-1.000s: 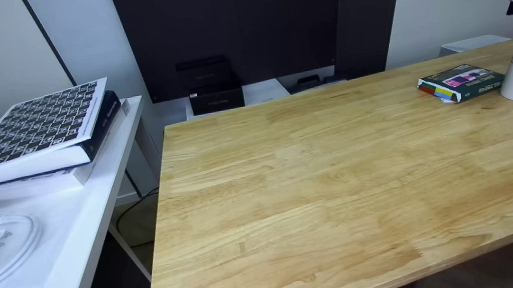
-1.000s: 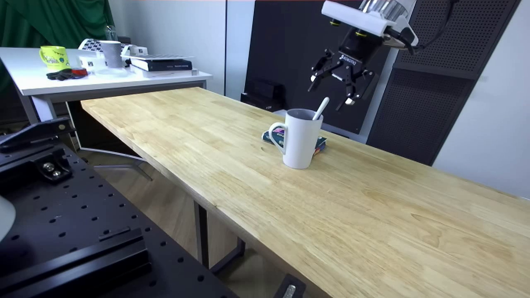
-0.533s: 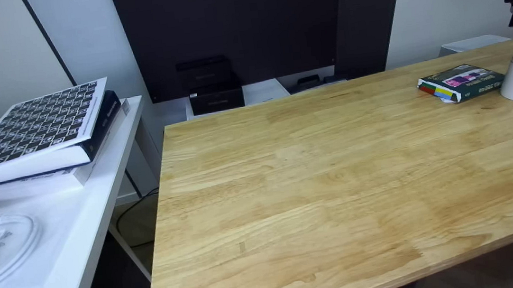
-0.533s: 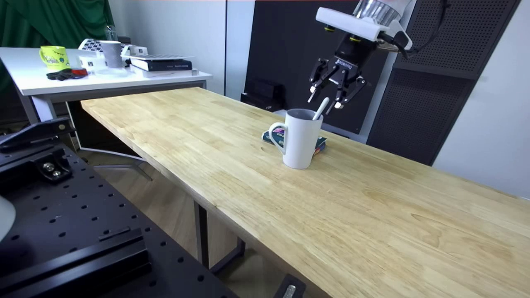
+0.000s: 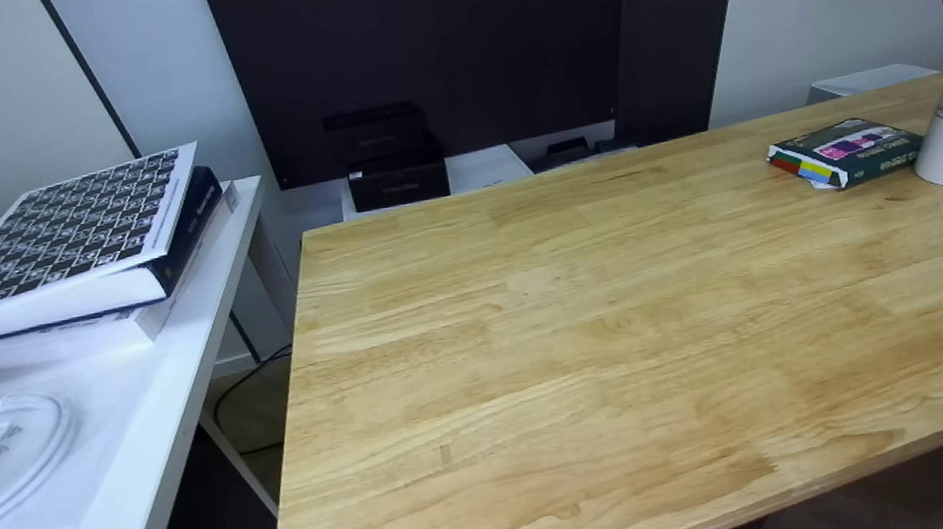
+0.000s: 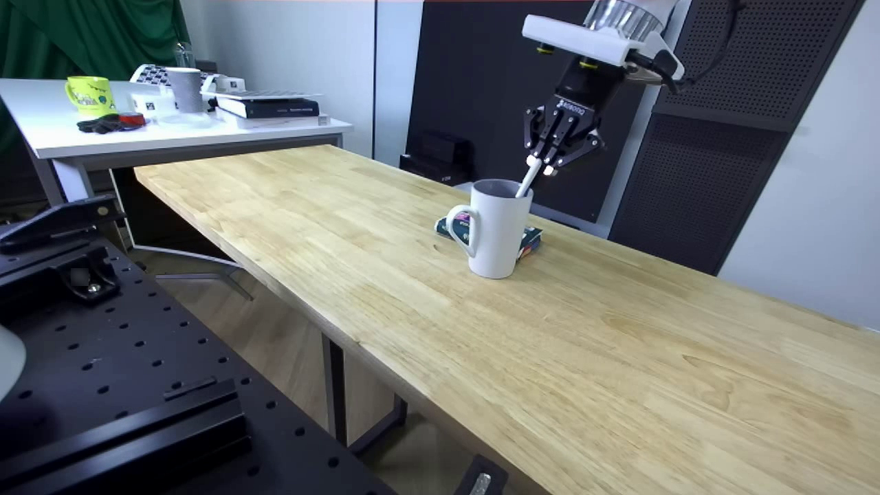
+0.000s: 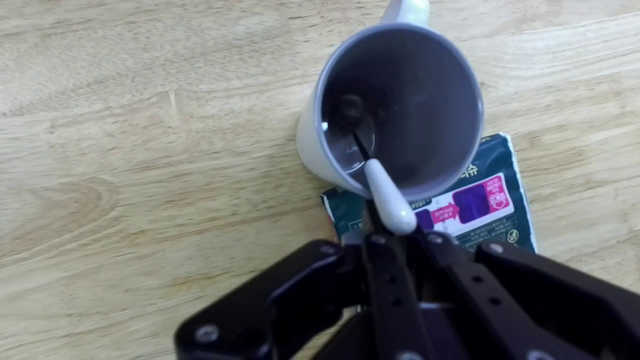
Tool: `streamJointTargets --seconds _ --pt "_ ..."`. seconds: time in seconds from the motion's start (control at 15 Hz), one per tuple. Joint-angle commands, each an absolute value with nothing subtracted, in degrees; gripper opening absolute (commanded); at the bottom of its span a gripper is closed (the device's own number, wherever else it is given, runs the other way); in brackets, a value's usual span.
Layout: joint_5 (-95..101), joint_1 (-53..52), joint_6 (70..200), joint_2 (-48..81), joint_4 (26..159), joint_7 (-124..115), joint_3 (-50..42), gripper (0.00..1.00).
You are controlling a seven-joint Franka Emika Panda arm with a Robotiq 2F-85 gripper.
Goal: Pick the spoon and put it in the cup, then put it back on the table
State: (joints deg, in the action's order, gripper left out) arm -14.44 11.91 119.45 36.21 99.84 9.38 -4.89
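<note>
A black, two-fingered metal gripper (image 6: 541,167) has its jaws clenched at the top end of a slender, white-handled spoon (image 7: 386,192). The spoon stands tilted inside a tall white ceramic cup (image 6: 496,232), sloping down from the jaws; lifting probably should follow that slant.

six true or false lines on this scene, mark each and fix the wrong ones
1. The spoon is in the cup, its handle end above the rim. True.
2. The cup lies on its side. False: it stands upright on the wooden table.
3. The gripper is at the spoon's handle with its jaws close together. True.
4. Nothing lies beside the cup. False: the green box lies beside it.
5. The yellow mug stands on the white side table. True.
6. The white side table holds no books. False: a stack of books lies on it.
</note>
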Motion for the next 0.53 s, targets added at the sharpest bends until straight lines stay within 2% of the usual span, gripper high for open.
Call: streamJointTargets --seconds 0.0,0.2,0.27,0.33,0.47 --pt "-13.2 11.4 119.0 34.8 100.2 6.2 -4.7 0.0" --pt "-12.6 10.8 118.6 33.7 99.9 5.8 -4.8 0.0" --pt "-12.2 10.5 118.7 33.2 99.9 5.7 -4.8 0.26" --pt "-11.9 10.3 118.6 32.9 100.0 5.5 -4.7 0.27" --pt "-11.5 9.9 118.9 32.0 100.7 5.3 -4.6 0.39"
